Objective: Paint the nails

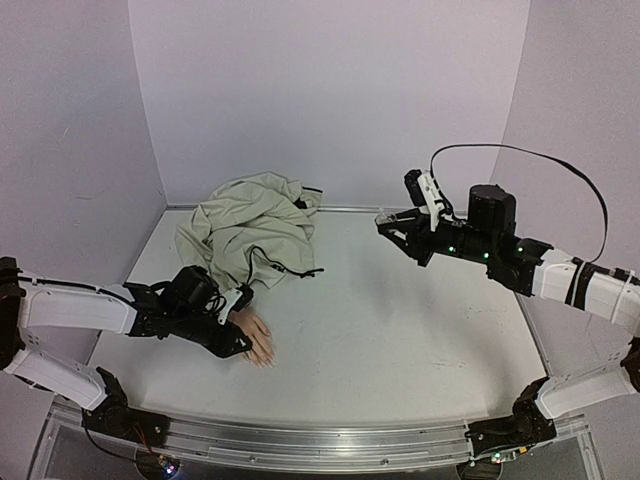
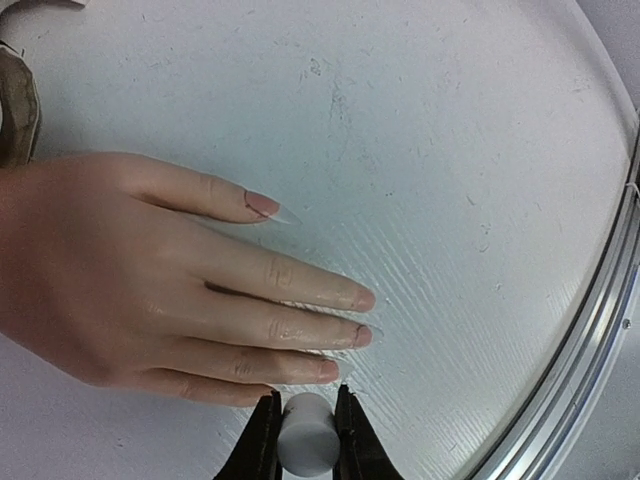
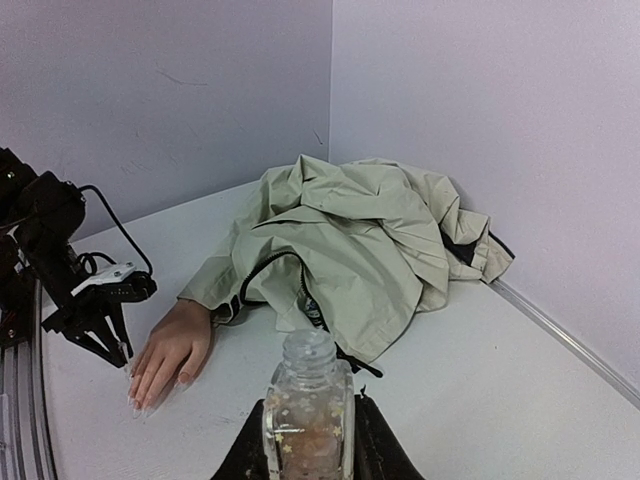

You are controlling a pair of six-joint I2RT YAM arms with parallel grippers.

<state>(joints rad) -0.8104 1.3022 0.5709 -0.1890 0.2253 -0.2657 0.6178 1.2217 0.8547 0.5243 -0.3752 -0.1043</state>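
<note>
Left end effector [image 2: 306,400] clenches a white cap [image 2: 307,442] by the nails [image 2: 362,336]; right end effector [image 3: 310,445] grasps the bottle [image 3: 308,395]. Drifting sideways could smear polish onto hand [image 2: 120,270] or desk [image 2: 450,150].

Left arm [image 1: 75,310], right arm [image 1: 590,285]: white shells, black joints. Left gripper [image 1: 243,345], right gripper [image 1: 385,225]: black. A black cable [image 1: 560,163] arcs over the right arm.

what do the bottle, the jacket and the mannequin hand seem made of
Bottle: probably clear glass, glossy, contents showing through. Jacket: thin matte fabric, maybe nylon, crumpled in soft folds. Mannequin hand: likely silicone or vinyl, faint sheen, moulded knuckle creases.
</note>
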